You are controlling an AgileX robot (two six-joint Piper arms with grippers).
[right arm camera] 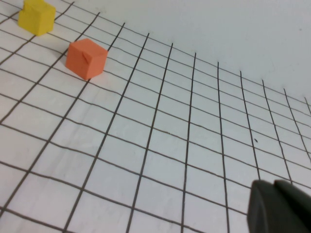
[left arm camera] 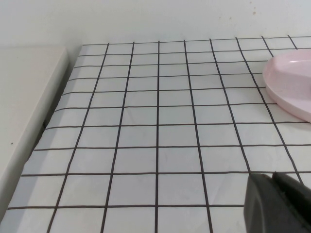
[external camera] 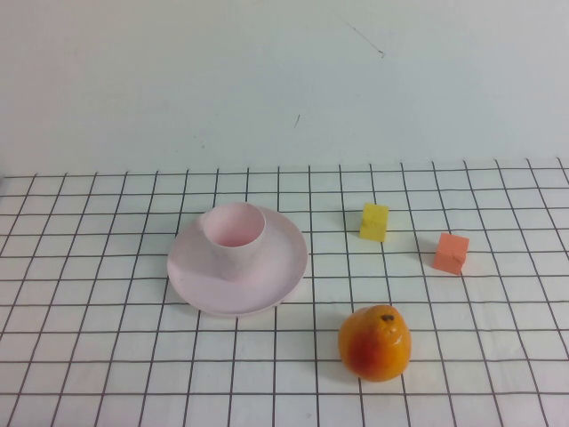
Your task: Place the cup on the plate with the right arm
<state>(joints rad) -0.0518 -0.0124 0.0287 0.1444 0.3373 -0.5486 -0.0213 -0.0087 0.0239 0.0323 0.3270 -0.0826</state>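
Cup point(external camera: 232, 238) upright on plate point(external camera: 280, 276) (left gripper point(left arm camera: 279, 204), right gripper point(right arm camera: 279, 206) away).

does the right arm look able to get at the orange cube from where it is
Probably yes. The right gripper is raised over the cloth, with only bare grid between it and the orange cube. The left gripper sits far off, away from the plate.

Bright, even light; soft shadows, slight blur.
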